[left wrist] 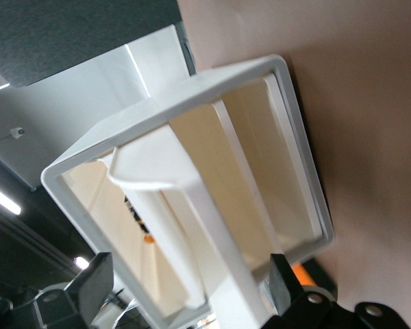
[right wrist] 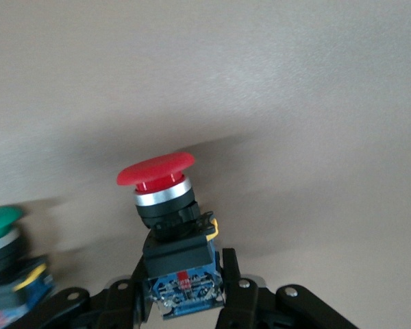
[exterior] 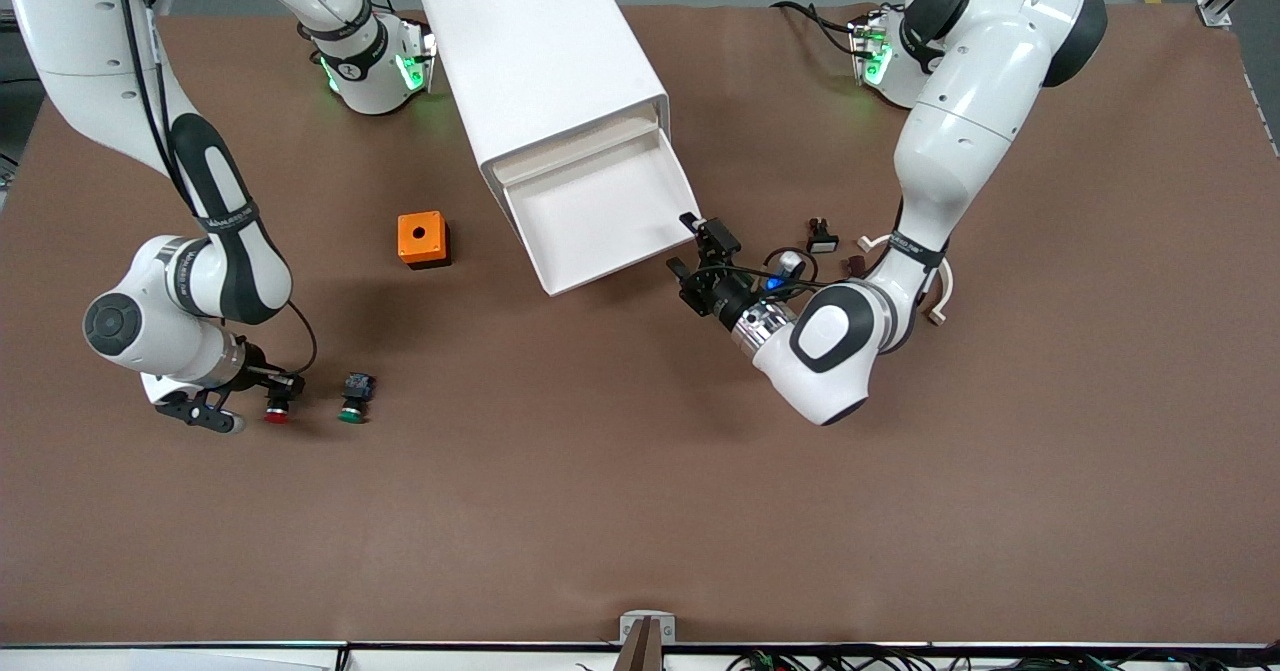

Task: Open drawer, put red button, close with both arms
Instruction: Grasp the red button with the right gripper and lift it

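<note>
- We see the right pincer (right wrist: pixel 181 301) clenched on the red button (right wrist: pixel 166 205), its fingertips in view.
- Left pincer (exterior: pixel 694 247) released beside the open drawer (exterior: pixel 600 216), whose lower siblings stay hidden.

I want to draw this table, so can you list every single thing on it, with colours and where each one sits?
Cabinet: one, white, between the arms' bases.
Drawer: one, top, white, pulled open.
Orange box: one, beside the drawer, toward the right arm's end.
Red button: one, beside the green one.
Green button: one, by the right gripper.
Small parts: several, dark and white, by the left arm.
Table: brown.
Right gripper: shut on red button.
Left gripper: open, at the drawer's front.
</note>
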Robot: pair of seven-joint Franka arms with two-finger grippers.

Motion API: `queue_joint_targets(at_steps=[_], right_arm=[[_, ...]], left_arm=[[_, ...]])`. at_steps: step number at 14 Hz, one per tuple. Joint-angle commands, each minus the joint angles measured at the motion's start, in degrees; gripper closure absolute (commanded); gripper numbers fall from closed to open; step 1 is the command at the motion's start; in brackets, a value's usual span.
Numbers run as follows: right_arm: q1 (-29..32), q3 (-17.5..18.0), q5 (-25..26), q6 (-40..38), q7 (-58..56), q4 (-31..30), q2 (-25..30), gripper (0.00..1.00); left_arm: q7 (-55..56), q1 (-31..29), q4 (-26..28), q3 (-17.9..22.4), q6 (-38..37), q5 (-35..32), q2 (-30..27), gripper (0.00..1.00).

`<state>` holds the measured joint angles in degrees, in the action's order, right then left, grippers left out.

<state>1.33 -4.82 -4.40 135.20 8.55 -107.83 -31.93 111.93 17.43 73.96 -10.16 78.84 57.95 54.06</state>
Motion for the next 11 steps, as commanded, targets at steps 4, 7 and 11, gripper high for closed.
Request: queue_joint_targets(at_steps=[4, 7, 11], right_arm=[[-6.9, 0.1, -0.8, -23.5, 15.9, 4.1, 13.9, 1.00], [-15.4, 0.2, -0.8, -31.1, 32.4, 3.8, 21.6, 1.00], [-28.1, 0.2, -5.1, -31.4, 52.1, 3.7, 24.9, 1.00]], left_arm=[[-18.3, -1.7, -3.6, 0.7, -1.4, 0.5, -0.4, 0.00], [-30.9, -1.7, -3.8, 0.8, -1.3, -2.3, -0.9, 0.00], [-45.4, -1.6, -3.9, 1.5, -0.8, -9.3, -3.2, 0.00]])
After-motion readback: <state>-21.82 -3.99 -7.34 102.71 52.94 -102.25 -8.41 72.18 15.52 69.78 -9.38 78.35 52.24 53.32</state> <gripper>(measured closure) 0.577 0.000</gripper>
